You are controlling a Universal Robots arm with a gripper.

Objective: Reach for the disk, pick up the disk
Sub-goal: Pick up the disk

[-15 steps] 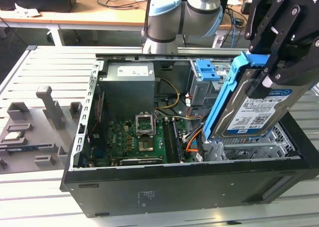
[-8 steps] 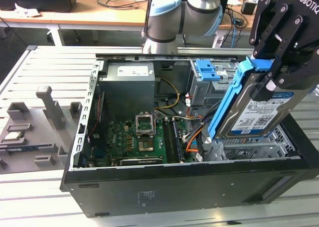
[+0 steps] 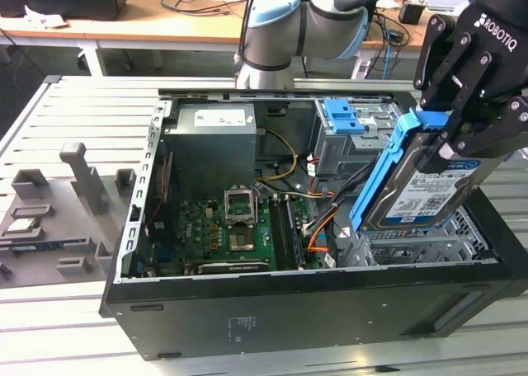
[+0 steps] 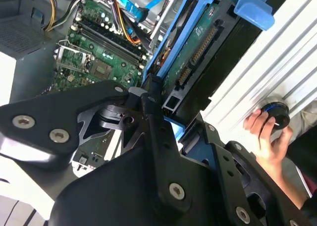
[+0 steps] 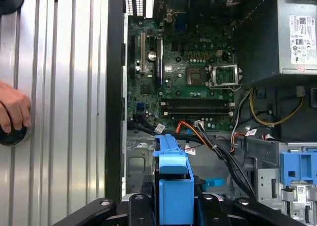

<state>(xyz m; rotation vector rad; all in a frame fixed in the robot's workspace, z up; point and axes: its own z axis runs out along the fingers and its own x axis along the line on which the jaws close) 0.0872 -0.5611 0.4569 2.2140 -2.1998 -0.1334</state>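
The disk (image 3: 429, 190) is a silver-grey hard drive with a white-and-blue label and blue side rails. It hangs tilted, nearly on edge, above the open case at the exterior view's right. My gripper (image 3: 450, 133) holds its upper end, black fingers (image 3: 477, 120) pressing both sides. In the second wrist view the disk (image 4: 198, 52) shows its green board and connectors, running away from the gripper (image 4: 171, 122). In the first wrist view a blue rail of the disk (image 5: 174, 186) sticks out between the fingers of the gripper (image 5: 173, 208).
The open computer case (image 3: 272, 310) holds a motherboard (image 3: 231, 227), a grey power supply (image 3: 214, 137) and a drive cage with a blue latch (image 3: 342, 116). Orange and black cables (image 3: 318, 227) run under the disk. A person's hand (image 5: 12, 109) rests on a black knob beside the case.
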